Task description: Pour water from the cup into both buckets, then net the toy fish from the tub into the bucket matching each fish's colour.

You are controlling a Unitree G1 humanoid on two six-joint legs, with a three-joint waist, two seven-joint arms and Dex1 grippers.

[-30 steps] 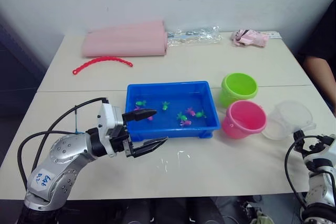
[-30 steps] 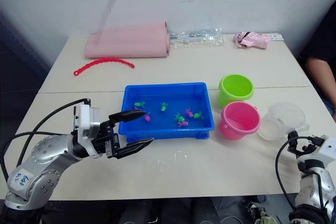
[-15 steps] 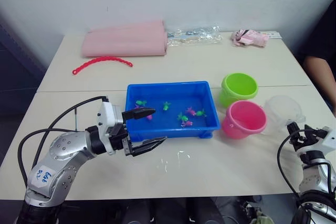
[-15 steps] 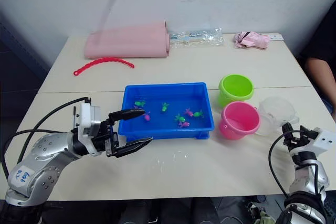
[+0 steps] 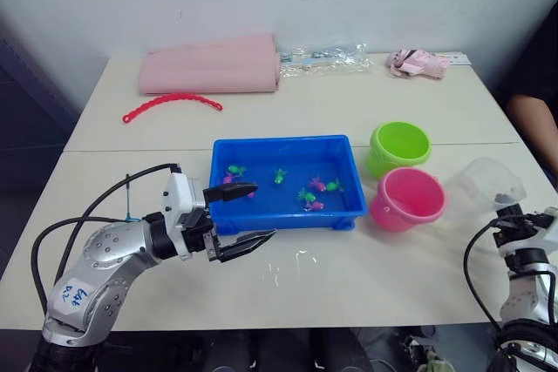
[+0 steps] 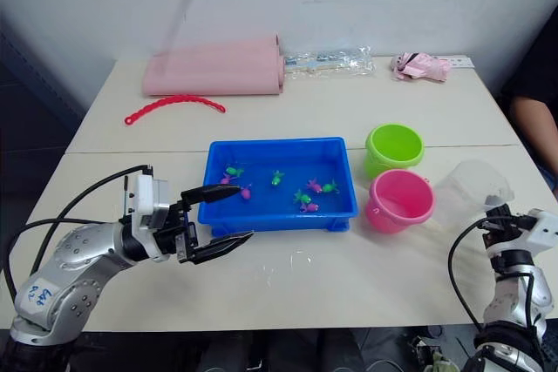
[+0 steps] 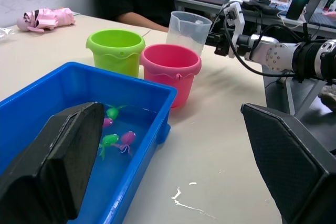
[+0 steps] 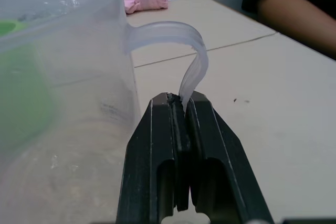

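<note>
Right gripper [image 8: 181, 103] pinched on cup [image 5: 481, 191] handle, at 3 o'clock of pink bucket [image 5: 406, 199]. Left gripper [image 5: 244, 213] spread, idle. Risk: thin handle slipping, water spilling.

Cup [image 7: 188, 29] — clear smooth plastic; tub [image 5: 270, 212] and 2 buckets — glossy plastic.

- A white sticker [image 5: 72, 294] sits on the left arm's elbow, well back from the fingers — blue handwriting on it, too small and slanted to read for certain.
- The cup [image 8: 68, 114], just beside the right gripper's fingers, carries faint grey marks on its wall — not legible.
- Nothing else bears readable text.
</note>
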